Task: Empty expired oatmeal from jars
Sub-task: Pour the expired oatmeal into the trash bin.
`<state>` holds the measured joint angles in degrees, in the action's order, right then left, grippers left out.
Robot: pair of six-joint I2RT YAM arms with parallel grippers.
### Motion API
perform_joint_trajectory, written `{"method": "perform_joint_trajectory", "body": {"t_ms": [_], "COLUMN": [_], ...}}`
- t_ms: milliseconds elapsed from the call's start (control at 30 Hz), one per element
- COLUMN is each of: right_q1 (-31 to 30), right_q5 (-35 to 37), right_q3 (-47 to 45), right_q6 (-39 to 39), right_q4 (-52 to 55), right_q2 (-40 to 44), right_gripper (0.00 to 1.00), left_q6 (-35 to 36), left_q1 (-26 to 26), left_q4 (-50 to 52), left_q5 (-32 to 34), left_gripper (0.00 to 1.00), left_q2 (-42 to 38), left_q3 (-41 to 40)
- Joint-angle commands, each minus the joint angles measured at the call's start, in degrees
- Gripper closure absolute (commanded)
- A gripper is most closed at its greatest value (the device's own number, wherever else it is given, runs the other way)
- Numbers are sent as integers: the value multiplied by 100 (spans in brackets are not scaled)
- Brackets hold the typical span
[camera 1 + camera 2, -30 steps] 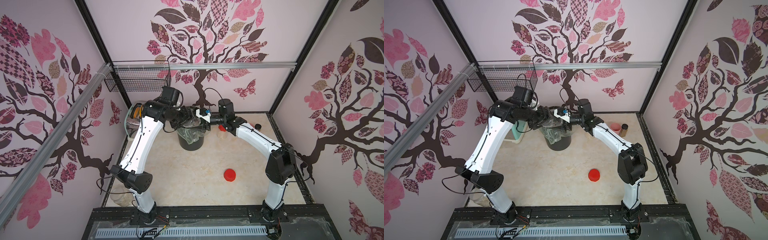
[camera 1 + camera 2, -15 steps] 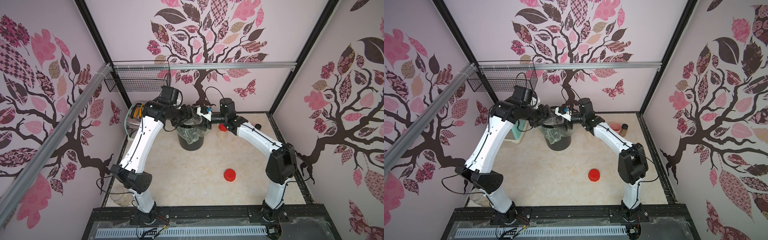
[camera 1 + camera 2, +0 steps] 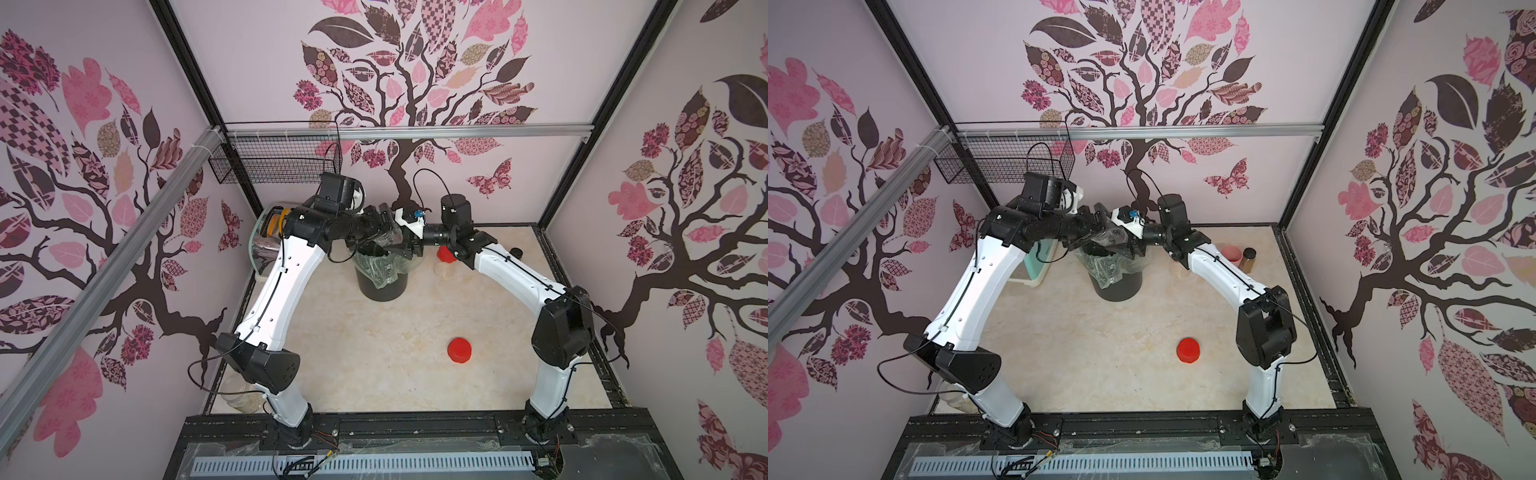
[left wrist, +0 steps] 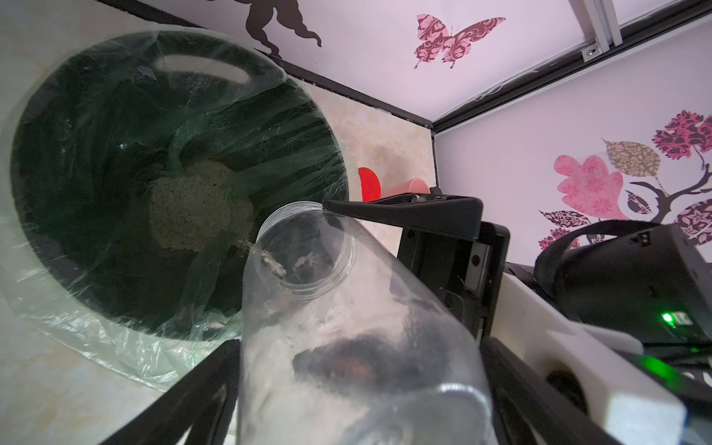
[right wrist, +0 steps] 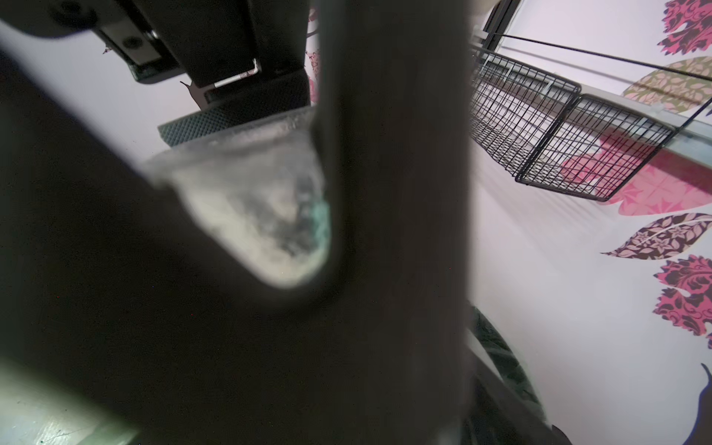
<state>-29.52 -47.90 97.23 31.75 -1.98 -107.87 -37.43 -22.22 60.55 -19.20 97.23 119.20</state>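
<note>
A clear jar [image 4: 346, 308] with no lid hangs tilted over the black bin [image 3: 380, 286], mouth toward it; only a few flakes cling inside. My left gripper [image 4: 360, 346] is open around its body, one finger on each side. My right gripper [image 3: 405, 245] reaches in from the opposite side. One of its fingers [image 4: 404, 210] lies along the jar near the neck and the other is hidden. Oatmeal [image 4: 192, 208] lies heaped in the bin's liner. A red-lidded jar [image 3: 445, 259] stands right of the bin. Another jar [image 3: 241, 397] with oatmeal stands front left.
A loose red lid [image 3: 459, 350] lies on the table toward the front right. A pink cup [image 3: 1231, 254] and a brown bottle [image 3: 1249, 258] stand at the back right. A wire basket [image 3: 274, 162] hangs on the back wall, and a green box [image 3: 1038, 266] sits at the left.
Both arms have stayed together over the bin. The right wrist has edged slightly up and to the right. The jar has kept its tilt.
</note>
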Motion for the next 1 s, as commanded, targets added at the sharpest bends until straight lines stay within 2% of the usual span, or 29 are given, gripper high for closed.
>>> {"method": "perform_joint_trajectory", "body": {"t_ms": [0, 300, 433, 667, 967], "right_q1": [-210, -164, -166, -160, -162], "right_q5": [-308, -153, -79, -90, -183], "right_q3": [245, 264, 296, 267, 341], "right_q6": [-218, -830, -1028, -1239, -1242], "right_q4": [-83, -388, -408, -592, -576], "right_q2": [-128, -153, -181, -230, -204], "right_gripper": [87, 90, 91, 92, 92], "left_q6": [172, 408, 494, 655, 1133], "left_q1": [-138, -133, -132, -134, -127], "left_q4": [-929, -988, -1312, -1583, -1609], "left_q5": [-382, 635, 998, 1112, 822], "left_gripper": [2, 2, 2, 2, 2], "left_q2": [-226, -544, -820, -986, -892], "left_q3": [-114, -293, -630, -1051, -1247]}}
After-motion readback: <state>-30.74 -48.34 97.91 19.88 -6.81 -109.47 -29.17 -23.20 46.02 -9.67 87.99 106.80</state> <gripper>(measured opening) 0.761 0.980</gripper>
